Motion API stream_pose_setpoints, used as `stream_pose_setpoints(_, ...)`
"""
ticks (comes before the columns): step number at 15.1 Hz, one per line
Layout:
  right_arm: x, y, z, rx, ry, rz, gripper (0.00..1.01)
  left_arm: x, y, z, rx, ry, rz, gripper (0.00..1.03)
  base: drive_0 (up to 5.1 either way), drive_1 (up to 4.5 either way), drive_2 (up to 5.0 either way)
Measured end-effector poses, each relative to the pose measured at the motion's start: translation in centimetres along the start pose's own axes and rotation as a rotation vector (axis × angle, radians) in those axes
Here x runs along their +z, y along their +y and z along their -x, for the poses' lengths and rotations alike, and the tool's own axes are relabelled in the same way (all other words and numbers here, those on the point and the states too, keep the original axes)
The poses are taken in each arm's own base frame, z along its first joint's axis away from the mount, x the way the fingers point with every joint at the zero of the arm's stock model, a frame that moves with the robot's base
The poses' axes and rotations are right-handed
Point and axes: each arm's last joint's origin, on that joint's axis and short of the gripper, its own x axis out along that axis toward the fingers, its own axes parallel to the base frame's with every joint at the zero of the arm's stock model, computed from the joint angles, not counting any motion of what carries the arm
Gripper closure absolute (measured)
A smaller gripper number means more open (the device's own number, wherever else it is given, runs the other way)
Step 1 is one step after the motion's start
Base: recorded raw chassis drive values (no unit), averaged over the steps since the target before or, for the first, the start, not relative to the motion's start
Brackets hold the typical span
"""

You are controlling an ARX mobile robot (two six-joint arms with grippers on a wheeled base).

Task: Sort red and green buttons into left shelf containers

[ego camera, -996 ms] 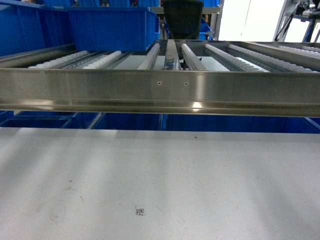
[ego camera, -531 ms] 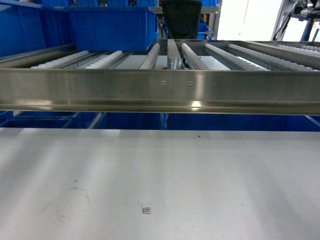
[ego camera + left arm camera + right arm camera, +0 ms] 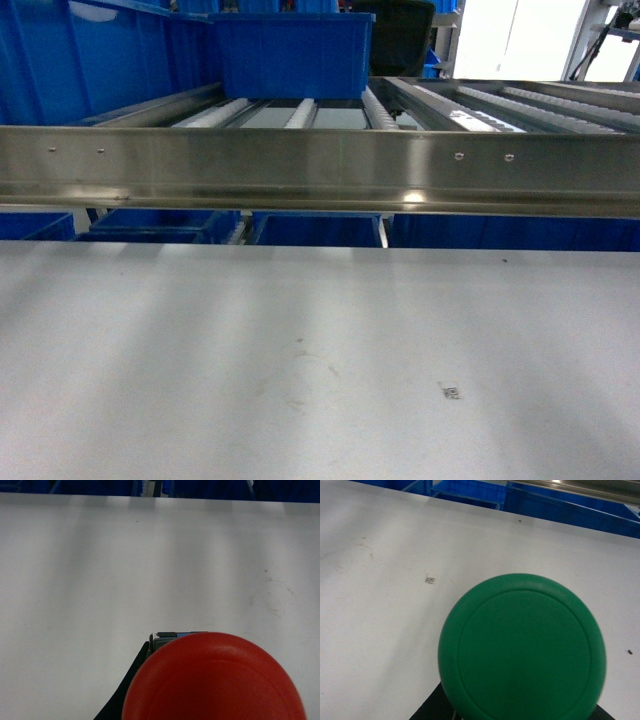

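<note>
The red button's round cap fills the bottom of the left wrist view, its grey-blue base peeking out above it. My left gripper is shut on it, with one dark finger showing beside the cap. In the right wrist view the green button's cap hides most of my right gripper, which is shut on it. Both hang over the white table. Two large blue bins stand on the roller shelf at the upper left of the head view. Neither gripper shows in the head view.
A long steel rail fronts the roller shelf across the head view, above the table's far edge. More blue bins sit below it. A small square marker lies on the table. A black chair stands behind the shelf.
The head view has swung left: the marker, rail screws and shelf have slid to the right, and the blue bins now sit nearer the middle and look larger.
</note>
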Motion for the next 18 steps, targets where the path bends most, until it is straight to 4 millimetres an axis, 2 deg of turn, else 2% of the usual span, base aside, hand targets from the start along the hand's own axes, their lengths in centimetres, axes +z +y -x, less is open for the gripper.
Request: stream_pose_setpoints(18, 0.00, 0.00, 0.00, 0.001, -0.001, 0.000, 0.75, -0.01, -0.01, 0.00, 0.000, 0.001, -0.001, 0.77, -4.9, 1.41, 3.3)
